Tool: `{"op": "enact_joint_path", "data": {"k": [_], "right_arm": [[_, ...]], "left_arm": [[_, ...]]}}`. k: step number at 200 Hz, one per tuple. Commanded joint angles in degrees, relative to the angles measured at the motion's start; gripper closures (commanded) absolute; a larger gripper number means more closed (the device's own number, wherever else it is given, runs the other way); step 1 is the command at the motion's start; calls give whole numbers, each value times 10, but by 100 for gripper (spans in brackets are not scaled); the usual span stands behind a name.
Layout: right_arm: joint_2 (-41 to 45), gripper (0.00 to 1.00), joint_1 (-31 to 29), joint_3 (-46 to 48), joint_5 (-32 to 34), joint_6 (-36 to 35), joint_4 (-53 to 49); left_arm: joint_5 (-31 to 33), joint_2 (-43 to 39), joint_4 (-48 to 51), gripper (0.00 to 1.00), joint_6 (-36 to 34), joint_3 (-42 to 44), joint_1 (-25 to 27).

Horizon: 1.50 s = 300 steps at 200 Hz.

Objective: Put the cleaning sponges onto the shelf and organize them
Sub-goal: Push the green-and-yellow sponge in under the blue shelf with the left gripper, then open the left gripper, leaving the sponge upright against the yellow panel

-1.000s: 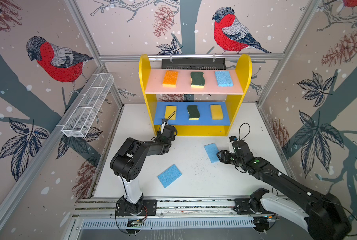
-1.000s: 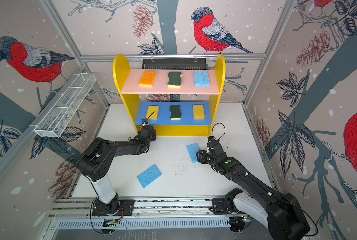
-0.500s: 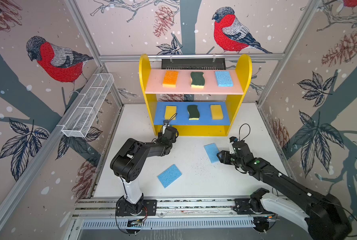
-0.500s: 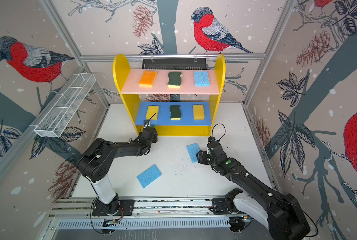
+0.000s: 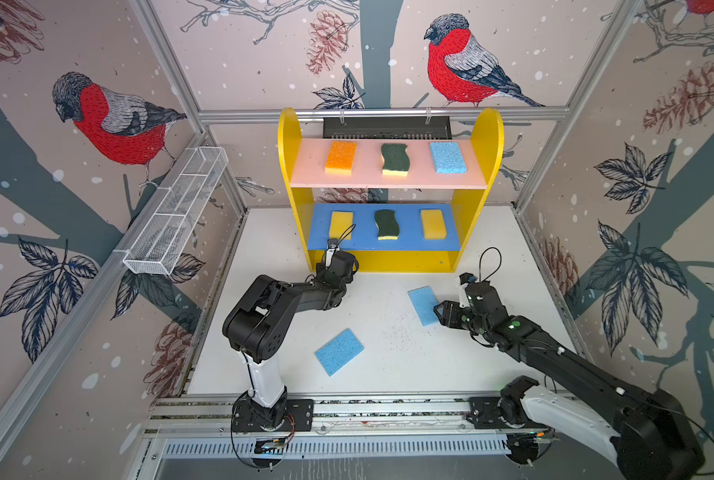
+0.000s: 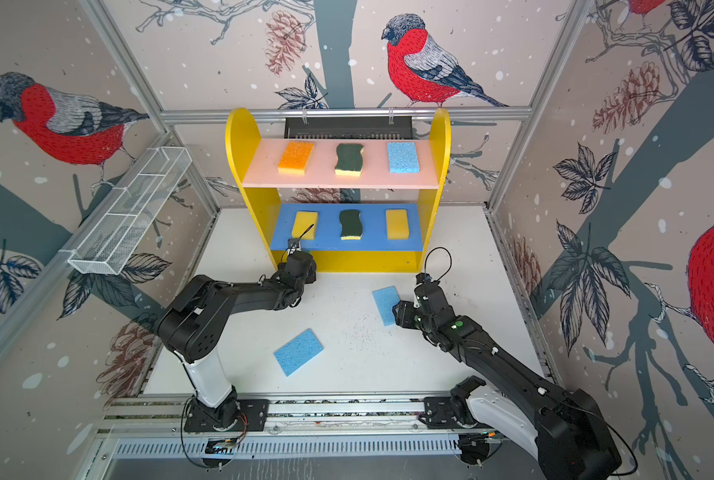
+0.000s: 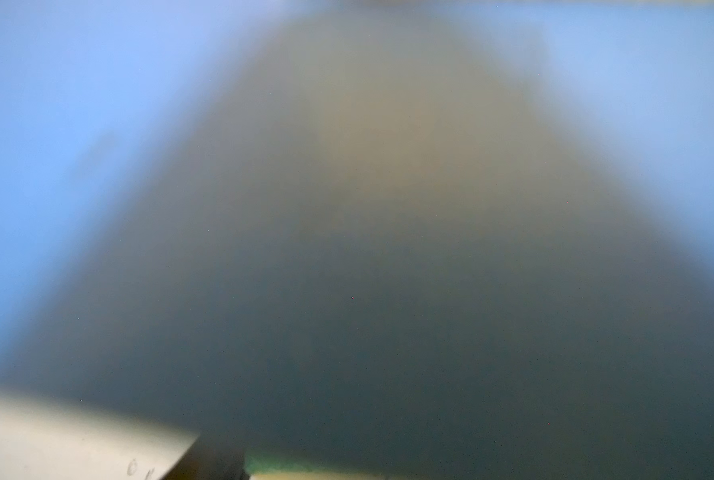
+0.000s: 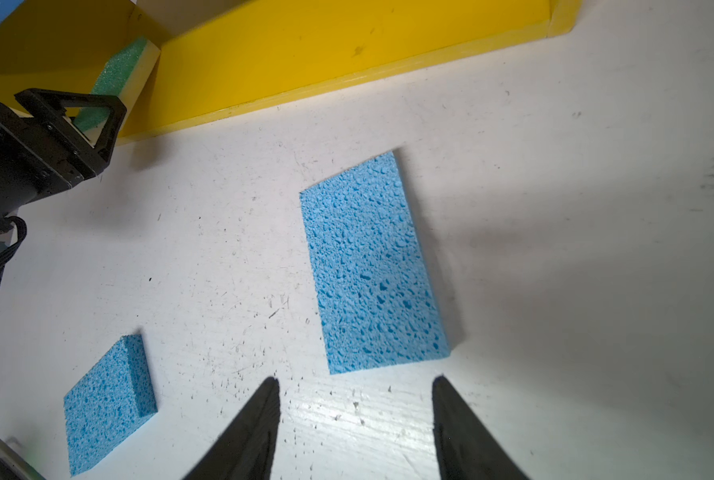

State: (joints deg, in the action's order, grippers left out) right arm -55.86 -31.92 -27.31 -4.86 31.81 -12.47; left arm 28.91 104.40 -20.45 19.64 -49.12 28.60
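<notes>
The shelf point(image 5: 488, 137) is mostly filled. Its pink board point(image 5: 419, 178) carries an orange sponge point(image 5: 340, 157), a wavy scourer point(image 5: 395, 159) and a light blue sponge point(image 5: 447, 157) in a row. Its blue board point(image 5: 409, 239) carries a yellow sponge point(image 5: 340, 224), a second scourer point(image 5: 385, 224) and another yellow sponge point(image 5: 433, 223).

On the white table point(image 5: 388, 361) two more blue sponges lie flat and well apart, not yet shelved: the front sponge point(image 5: 339, 351) and the right-hand sponge point(image 5: 424, 303). The right gripper point(image 8: 355, 379) hovers just short of the right-hand sponge, jaws spread and empty, so lifting it looks like the next step.

The left gripper point(image 8: 72, 110) reaches into the shelf's yellow base at a green sponge point(image 8: 118, 70). Whether it grips that sponge I cannot tell.
</notes>
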Motion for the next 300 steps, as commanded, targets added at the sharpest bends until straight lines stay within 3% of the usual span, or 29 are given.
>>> {"op": "enact_joint_path", "data": {"k": [1,123,300], "right_arm": [[2,41,-1,-2,5,3,3],[6,41,-2,-3,2,4,-3],[15,40,-8,-4,10,9,-11]], "left_arm": [[-18,10,75,29,-8,-2,-1],[0,32,132,28,19,-29,-2],[-17,9,131,23,32,-18,-2]]}}
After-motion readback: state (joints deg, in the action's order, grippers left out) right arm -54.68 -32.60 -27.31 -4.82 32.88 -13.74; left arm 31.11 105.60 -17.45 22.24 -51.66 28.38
